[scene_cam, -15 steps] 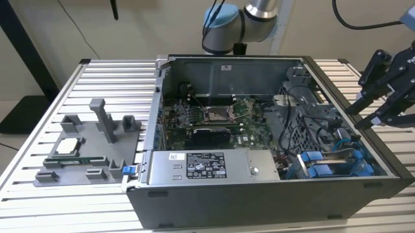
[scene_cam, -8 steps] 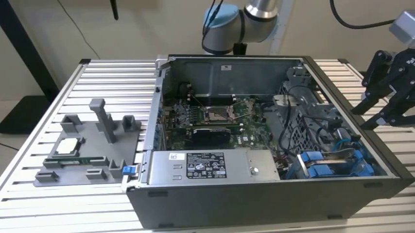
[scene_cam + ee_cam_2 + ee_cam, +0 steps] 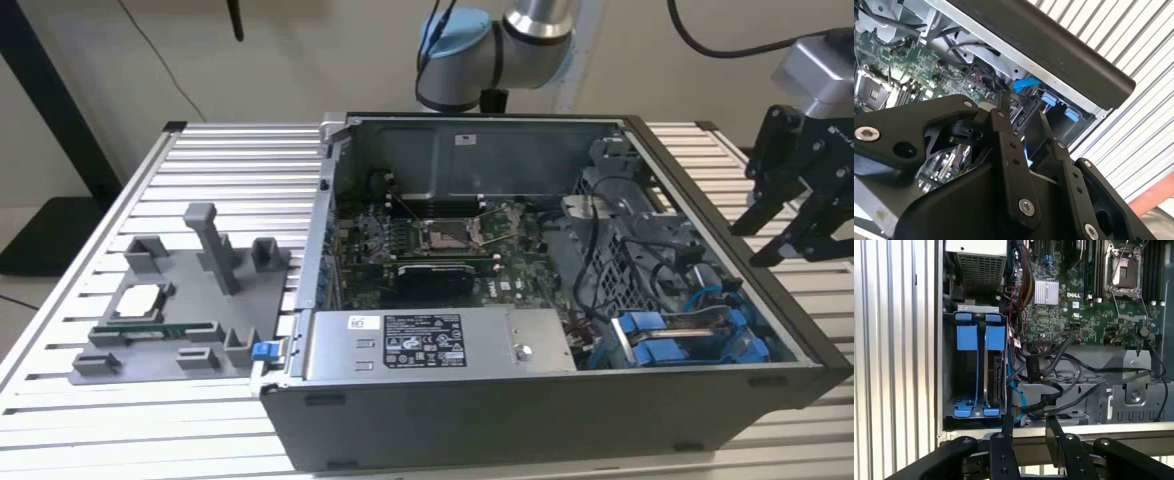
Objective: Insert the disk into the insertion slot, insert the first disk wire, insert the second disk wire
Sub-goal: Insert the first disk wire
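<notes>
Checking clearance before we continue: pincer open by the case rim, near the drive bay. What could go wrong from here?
1. The pincer hangs open at the case wall; a low approach could clip that rim.
2. Loose black wires tangle right beside the bay; it might snag them.
3. The two blue carriers sit close together, so a slight offset could push the wrong one.

In the exterior view, a black-and-white sticker (image 3: pixel 424 341) is sitting on the power-supply box (image 3: pixel 537 338), at six o'clock from the processor socket (image 3: pixel 447 237). A small white label (image 3: pixel 465 139) is sitting at twelve o'clock. Neither is reading legibly.
</notes>
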Motion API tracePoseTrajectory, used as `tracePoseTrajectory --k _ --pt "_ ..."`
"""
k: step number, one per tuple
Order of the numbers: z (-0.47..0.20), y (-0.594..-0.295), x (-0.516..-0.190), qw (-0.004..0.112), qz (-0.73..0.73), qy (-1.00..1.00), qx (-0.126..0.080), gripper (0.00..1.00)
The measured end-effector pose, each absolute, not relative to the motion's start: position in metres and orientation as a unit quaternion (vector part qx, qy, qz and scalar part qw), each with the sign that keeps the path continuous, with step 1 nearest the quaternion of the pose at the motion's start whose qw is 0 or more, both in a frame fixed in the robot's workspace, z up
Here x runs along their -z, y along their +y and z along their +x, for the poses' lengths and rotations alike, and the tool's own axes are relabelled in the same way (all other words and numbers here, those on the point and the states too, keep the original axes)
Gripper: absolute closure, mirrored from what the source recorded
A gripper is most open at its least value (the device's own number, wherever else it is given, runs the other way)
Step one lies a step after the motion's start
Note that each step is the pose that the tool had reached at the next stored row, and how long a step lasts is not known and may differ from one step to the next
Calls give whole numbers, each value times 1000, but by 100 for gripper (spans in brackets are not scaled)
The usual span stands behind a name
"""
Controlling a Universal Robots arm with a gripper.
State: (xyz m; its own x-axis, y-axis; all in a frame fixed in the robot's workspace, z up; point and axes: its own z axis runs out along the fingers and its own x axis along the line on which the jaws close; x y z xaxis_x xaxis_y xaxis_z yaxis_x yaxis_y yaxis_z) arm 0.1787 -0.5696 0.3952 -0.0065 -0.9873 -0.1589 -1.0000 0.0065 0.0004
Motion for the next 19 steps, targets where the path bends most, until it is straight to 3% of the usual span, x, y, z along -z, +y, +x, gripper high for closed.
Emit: tracePoseTrajectory --k 10,19 --pt "153 -570 -395 72 -704 706 -41 0" --pt "134 -570 -395 77 -704 705 -36 0"
